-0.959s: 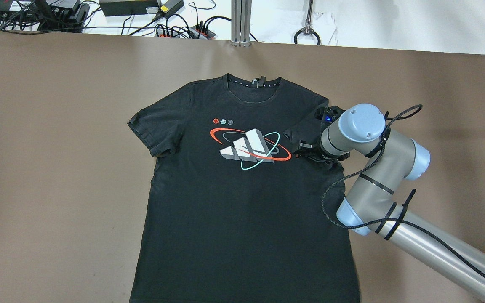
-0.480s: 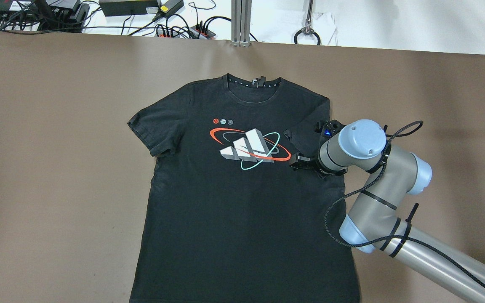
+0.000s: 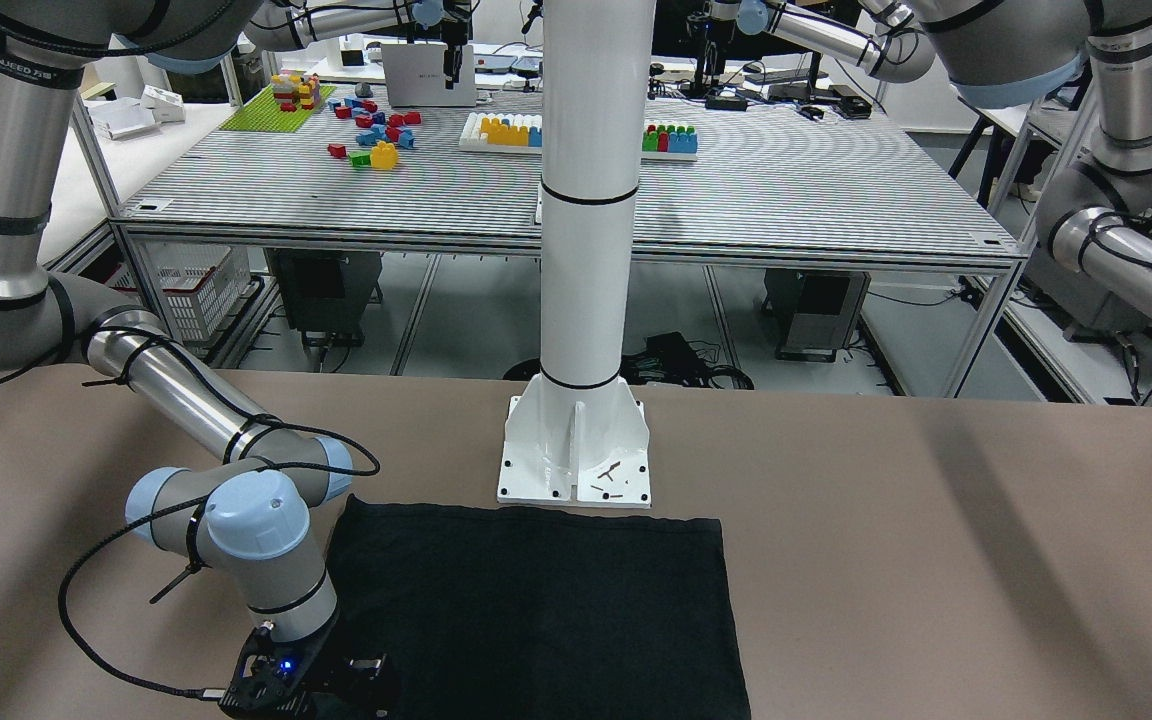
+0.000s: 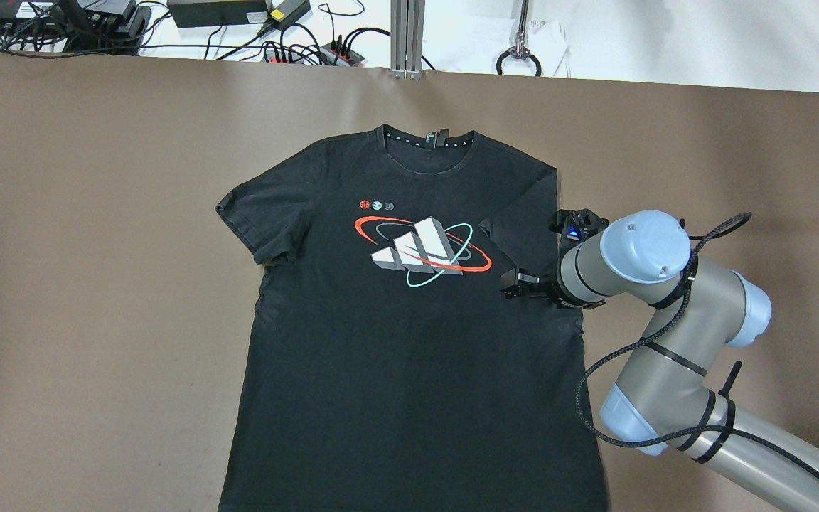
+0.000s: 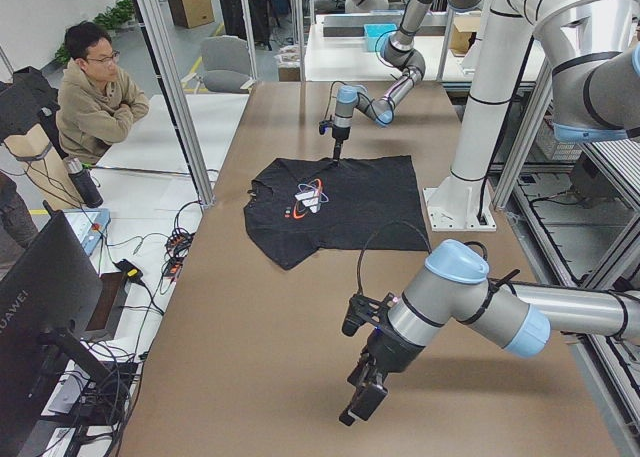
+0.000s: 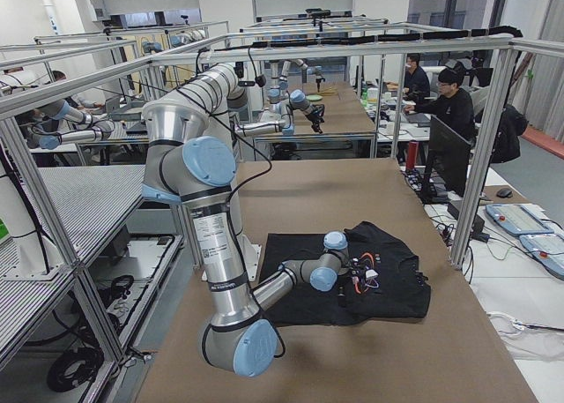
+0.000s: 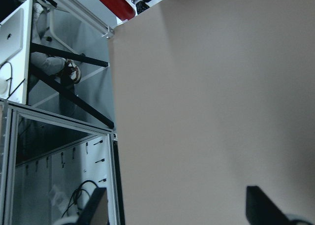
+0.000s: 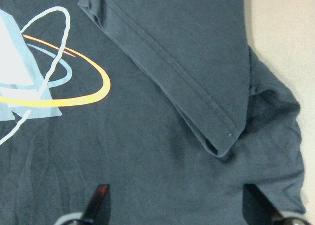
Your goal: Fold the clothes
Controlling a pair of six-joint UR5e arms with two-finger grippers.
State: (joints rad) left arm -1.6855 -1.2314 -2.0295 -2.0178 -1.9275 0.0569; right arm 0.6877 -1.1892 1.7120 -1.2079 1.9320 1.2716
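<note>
Overhead exterior view gives me the black cotton T-shirt with an orange-and-white print [image 4: 409, 355] flat on the brown table [image 4: 97, 284]. Its right-side sleeve [image 4: 523, 224] is folded in over the chest; the opposite sleeve [image 4: 257, 220] and the body are not, so I judge the job barely begun. The right jaws stand wide and empty over the shirt, and the left jaws stand wide over bare table. Since a second ago the right arm [image 4: 658, 284] has drawn back from the sleeve.

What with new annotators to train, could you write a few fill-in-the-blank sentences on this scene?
The shirt lies print-side ___.
The right gripper hovers over the shirt, near its folded-in ___.
The left gripper, jaws open, is over bare ___.
Missing words: up; sleeve; table.
</note>
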